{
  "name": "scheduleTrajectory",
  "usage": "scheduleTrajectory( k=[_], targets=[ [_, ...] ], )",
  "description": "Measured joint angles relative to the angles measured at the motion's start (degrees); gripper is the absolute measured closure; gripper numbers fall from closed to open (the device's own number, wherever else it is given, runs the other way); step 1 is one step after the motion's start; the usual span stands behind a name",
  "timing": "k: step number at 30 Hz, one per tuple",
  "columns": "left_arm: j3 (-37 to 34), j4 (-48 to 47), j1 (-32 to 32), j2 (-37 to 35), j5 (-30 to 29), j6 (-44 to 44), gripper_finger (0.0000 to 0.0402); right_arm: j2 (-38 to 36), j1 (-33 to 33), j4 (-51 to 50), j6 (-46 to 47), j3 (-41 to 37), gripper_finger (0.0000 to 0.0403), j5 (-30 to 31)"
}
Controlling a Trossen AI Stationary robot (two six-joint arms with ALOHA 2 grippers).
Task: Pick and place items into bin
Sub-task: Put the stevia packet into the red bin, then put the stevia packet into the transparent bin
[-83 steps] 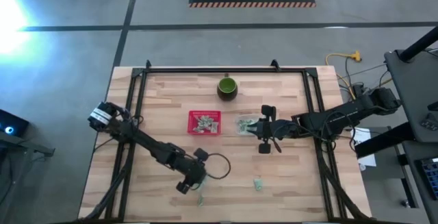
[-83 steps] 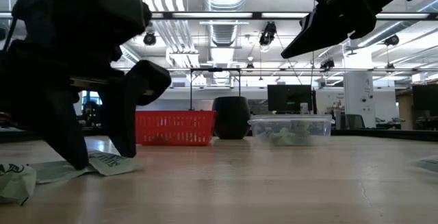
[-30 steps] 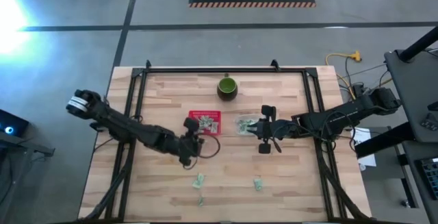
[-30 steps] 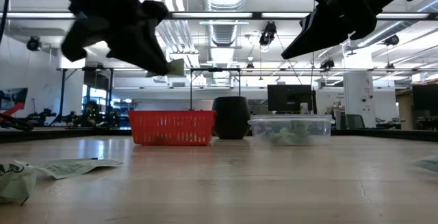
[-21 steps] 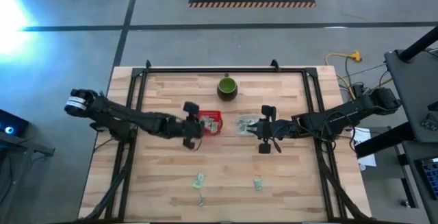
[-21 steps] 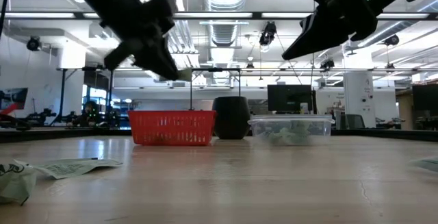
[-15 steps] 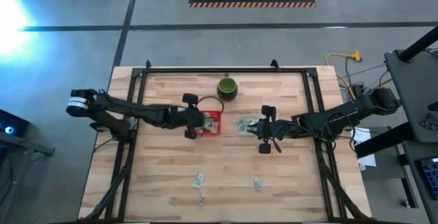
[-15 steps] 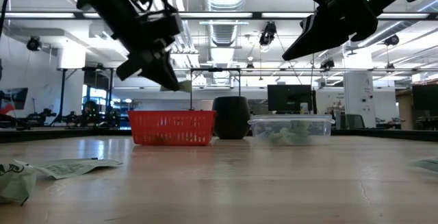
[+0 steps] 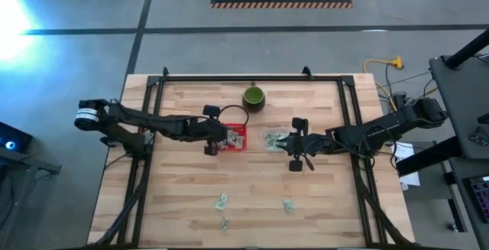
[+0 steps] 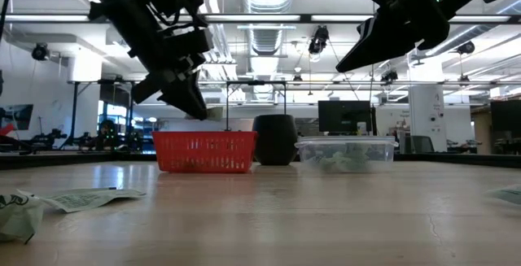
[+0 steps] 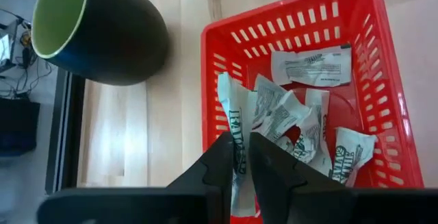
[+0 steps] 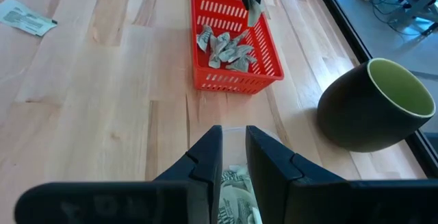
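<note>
Left gripper (image 11: 241, 157): fingers pinching one packet (image 11: 235, 138), basket (image 11: 383, 80) lying below. Right gripper (image 12: 233, 157): fingers nearly closed, gripping nothing, hovering above tub (image 9: 274, 140).

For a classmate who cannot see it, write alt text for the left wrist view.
The left gripper holds one pale green-and-white packet over the red basket, jaws pinching it. More packets lie inside; a dark green cup stands beside the basket on the wooden table.

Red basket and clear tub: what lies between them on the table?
In the high view, only bare wood lies between the red basket and the clear tub; the cup stands further back.
</note>
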Motion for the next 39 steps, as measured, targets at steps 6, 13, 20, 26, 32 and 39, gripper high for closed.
scheduleTrajectory(
  k=[6,13,20,26,32,39],
  targets=[
    [-0.4,1.8,0.0,0.0,-0.5,0.1,0.0327,0.0,0.0,0.0,0.2,0.0,0.0346,0.0],
    [-0.3,3.3,0.0,0.0,-2.1,0.1,0.0287,0.0,0.0,0.0,1.4,-0.1,0.0346,0.0],
    [-0.3,3.8,0.0,-0.1,-2.9,-0.4,0.0280,0.0,0.0,0.1,1.7,-0.2,0.0346,-3.6],
    [-0.3,3.8,-0.1,-0.1,-2.8,-2.0,0.0280,0.5,2.9,0.5,5.8,-0.5,0.0346,-18.6],
    [-0.3,4.1,-0.2,-0.2,-2.5,-2.5,0.0280,2.7,10.2,0.4,13.2,-0.9,0.0346,-19.6],
    [-0.3,4.1,-0.2,-0.2,-2.4,-2.6,0.0280,6.7,18.0,0.5,22.8,-1.0,0.0346,-19.4]
  ],
)
